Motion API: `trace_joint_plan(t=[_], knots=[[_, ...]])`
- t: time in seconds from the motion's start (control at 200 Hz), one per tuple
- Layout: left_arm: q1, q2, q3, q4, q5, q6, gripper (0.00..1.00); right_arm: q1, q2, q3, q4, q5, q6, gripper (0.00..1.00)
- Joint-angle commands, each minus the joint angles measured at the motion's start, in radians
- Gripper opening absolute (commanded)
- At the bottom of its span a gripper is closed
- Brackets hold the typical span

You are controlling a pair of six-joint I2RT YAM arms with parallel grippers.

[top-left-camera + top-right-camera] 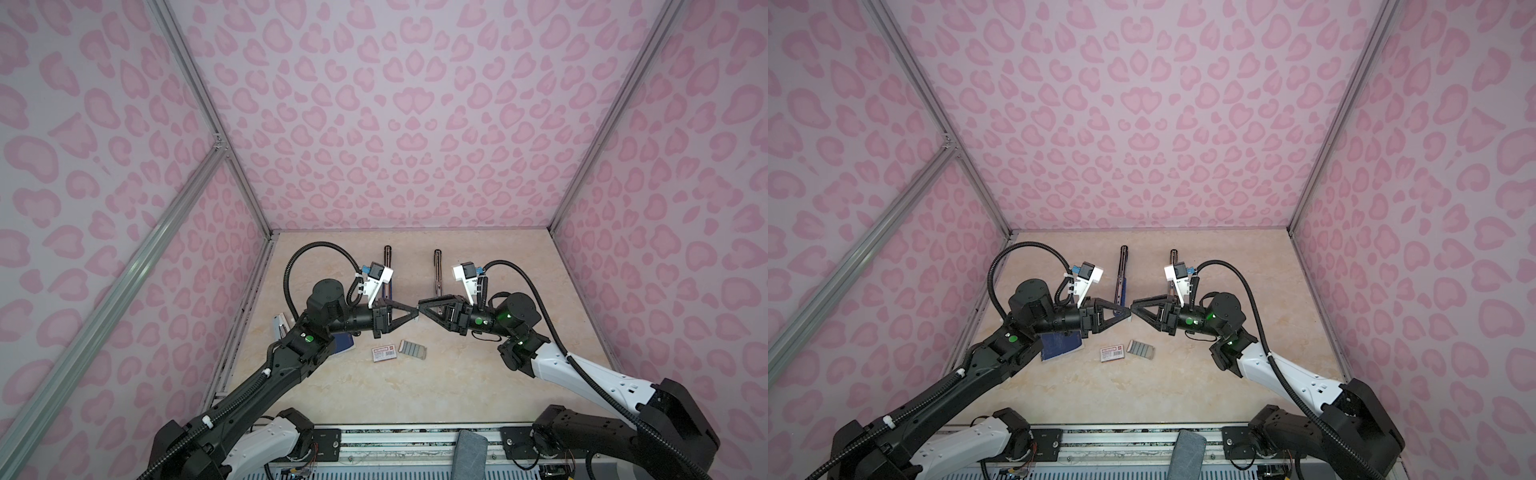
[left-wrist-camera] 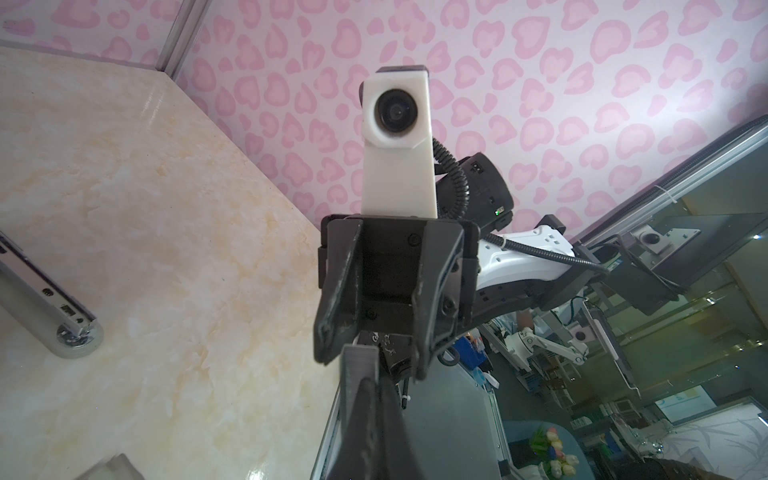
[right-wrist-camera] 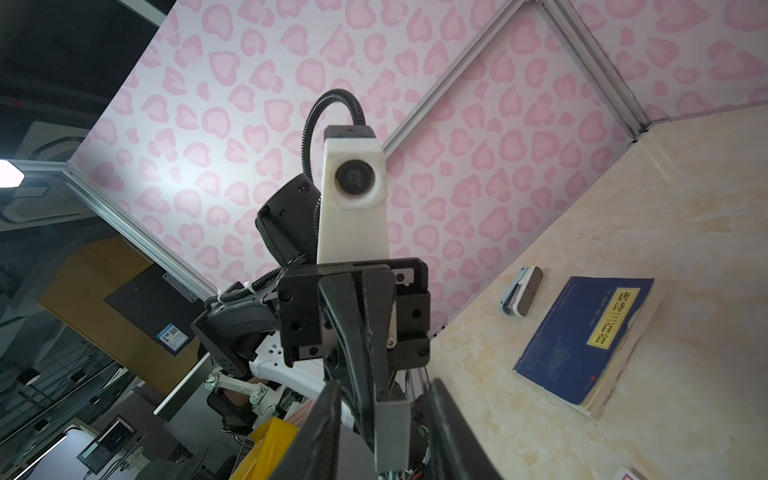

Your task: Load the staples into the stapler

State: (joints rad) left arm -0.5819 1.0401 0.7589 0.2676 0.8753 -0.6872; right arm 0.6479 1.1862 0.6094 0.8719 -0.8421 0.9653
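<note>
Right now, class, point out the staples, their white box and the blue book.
staples [image 1: 413, 349]: in a top view, middle of the grey strips
white box [image 1: 383, 353]: in a top view, its labelled top
blue book [image 3: 571, 345]: right wrist view, centre of its cover

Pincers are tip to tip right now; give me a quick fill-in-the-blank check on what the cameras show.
1. The left pincer is ___ on a grey staple strip.
2. On the right pincer the jaws stand ___ around that strip.
3. In both top views the white box lies ___ of the staple tray.
4. The book has a dark ___ cover.
Missing words: shut, open, left, blue.
</note>
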Motion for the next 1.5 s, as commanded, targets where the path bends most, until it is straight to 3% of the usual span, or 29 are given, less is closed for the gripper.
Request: trace_joint_plan(t=[0.0,0.74,0.895,1.03,1.055,1.285,1.495], knots=[[0.001,0.001,-0.004,0.051,0.016,-0.002,0.04,0.002,0.008,-0.007,0.062,-0.019,0.013,0.31],[0.001,0.000,-0.001,0.037,-0.001,0.001,0.04,0.003,0.046,-0.019,0.144,-0.040,0.052,0.12],[0.001,0.003,0.000,0.027,-0.016,-0.003,0.25,0.003,0.032,-0.023,0.111,-0.019,0.027,0.12],[0.004,-0.006,-0.001,0.016,-0.031,-0.003,0.35,0.001,0.009,-0.028,0.063,0.000,-0.005,0.11],[0.006,-0.009,-0.003,0.014,-0.036,-0.003,0.41,0.001,0.004,-0.027,0.053,0.003,-0.011,0.11],[0.062,-0.061,-0.047,-0.053,-0.132,-0.002,0.47,-0.052,-0.059,-0.022,-0.158,0.050,-0.100,0.10],[0.117,-0.087,-0.080,-0.284,-0.366,0.013,0.51,-0.135,-0.090,0.066,-0.644,0.198,-0.314,0.11]])
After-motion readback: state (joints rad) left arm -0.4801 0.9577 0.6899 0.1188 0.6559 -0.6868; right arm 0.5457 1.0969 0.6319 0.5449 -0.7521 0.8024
